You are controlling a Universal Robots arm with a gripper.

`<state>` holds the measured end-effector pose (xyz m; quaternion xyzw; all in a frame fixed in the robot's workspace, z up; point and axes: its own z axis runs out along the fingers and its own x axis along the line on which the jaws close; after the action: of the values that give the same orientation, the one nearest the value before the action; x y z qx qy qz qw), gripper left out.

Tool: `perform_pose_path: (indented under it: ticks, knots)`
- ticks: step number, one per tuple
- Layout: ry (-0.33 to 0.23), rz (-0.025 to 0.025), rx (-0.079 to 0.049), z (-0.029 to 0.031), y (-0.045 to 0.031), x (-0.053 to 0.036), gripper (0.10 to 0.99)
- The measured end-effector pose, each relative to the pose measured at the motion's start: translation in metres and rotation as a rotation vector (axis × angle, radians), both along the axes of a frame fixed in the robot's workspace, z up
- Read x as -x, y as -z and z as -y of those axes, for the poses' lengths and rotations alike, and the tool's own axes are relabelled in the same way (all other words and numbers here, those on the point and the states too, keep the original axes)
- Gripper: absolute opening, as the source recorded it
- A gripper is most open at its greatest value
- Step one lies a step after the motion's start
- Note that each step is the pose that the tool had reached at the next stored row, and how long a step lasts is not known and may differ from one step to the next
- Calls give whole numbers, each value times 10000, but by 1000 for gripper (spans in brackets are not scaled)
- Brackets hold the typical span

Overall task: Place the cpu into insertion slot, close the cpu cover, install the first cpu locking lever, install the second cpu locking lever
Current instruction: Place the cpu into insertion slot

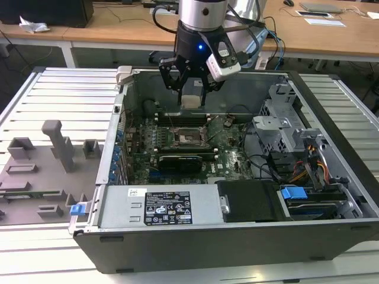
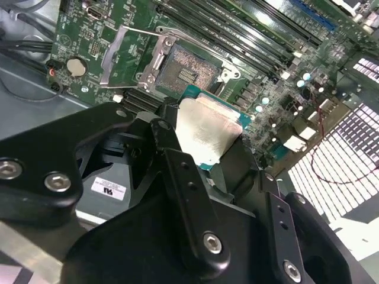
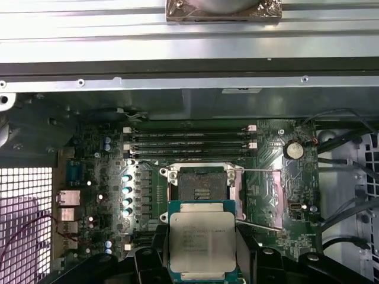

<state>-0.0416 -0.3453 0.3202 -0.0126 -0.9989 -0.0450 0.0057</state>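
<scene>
- Exterior view: my gripper (image 1: pixel 189 90) hangs inside the open computer case (image 1: pixel 195 242), above the green motherboard (image 1: pixel 228 151). My fingers are clamped on the cpu (image 1: pixel 190 102). It is well clear of the insertion slot (image 1: pixel 188 137) below and not seated yet.
- Second wrist view: the cpu (image 2: pixel 208 131) sits between my finger pads, pale metal top facing the camera and green edge showing. The slot is empty. The cpu cover (image 2: pixel 111 59) is swung open beside it.
- First wrist view: the cpu (image 3: pixel 202 239) is gripped on two opposite edges, with the slot (image 3: pixel 202 186) just ahead of it.
- Handling, my read: light, thin and stiff. The metal lid is likely slick. I'd expect the underside contacts and the socket pins to be fragile. Hold by the side edges only, keep it flat and use no pressing force.
</scene>
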Motion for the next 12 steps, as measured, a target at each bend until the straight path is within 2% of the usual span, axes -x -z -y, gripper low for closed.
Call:
perform_pose_path:
  ticks: [4, 8, 12]
  knots:
    - [0, 3, 1, 0, 98, 9, 541]
    - [63, 3, 4, 0, 152, 9, 541]
    - [835, 2, 5, 0, 173, 9, 541]
